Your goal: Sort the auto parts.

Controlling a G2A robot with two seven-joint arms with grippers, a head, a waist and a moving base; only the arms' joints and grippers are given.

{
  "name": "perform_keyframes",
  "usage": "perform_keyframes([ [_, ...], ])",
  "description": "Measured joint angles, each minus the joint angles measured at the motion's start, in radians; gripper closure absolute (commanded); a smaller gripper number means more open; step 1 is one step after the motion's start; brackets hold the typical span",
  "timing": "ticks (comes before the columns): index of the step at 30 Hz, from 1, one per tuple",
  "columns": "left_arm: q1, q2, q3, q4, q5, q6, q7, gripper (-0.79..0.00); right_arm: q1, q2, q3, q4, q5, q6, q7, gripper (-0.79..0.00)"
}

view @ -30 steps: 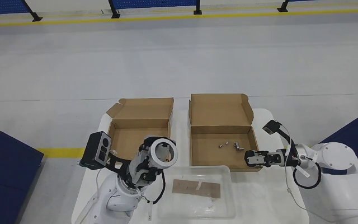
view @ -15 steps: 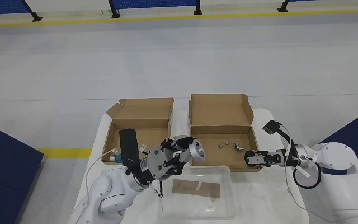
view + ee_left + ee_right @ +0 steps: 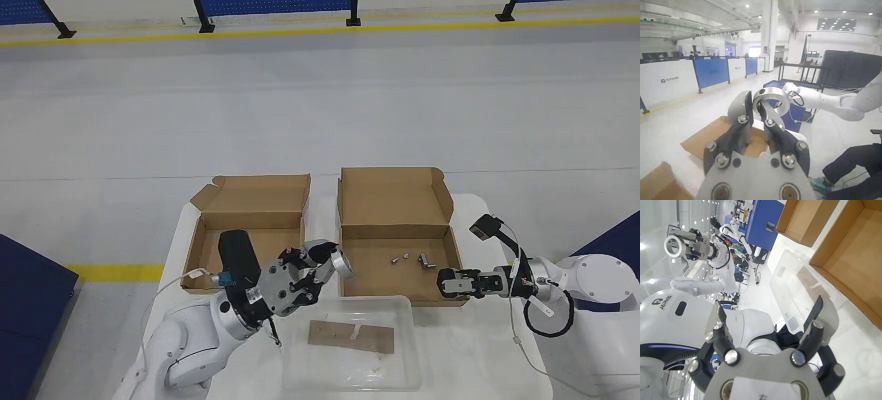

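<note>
The left pincer point(image 3: 754, 107) is clamped on the silver metal ring point(image 3: 771, 103), one finger through its hole. It holds the ring up between the left brown cardboard box point(image 3: 270, 240) and the right brown cardboard box point(image 3: 380, 275). The right pincer point(image 3: 770, 306) hangs with its fingers apart and empty, by the right box's near corner over the white worktop point(image 3: 470, 340).

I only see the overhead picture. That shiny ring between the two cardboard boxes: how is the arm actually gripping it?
Observer: The left wrist view shows it. The left gripper pinches the wall of the ring, with one finger through the hole and the other outside.
Operator: And the other arm, is it carrying something?
Observer: No. In the right wrist view the right gripper has its fingers spread apart with nothing between them.
</note>
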Motion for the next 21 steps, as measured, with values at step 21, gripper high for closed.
perform_keyframes([
  [21, -0.058, -0.009, 0.033, -0.041, 0.122, 0.558, -0.574, 0.0, 0.0, 0.0, 0.0, 0.0, 0.0, 0.0, 0.0, -0.785],
])
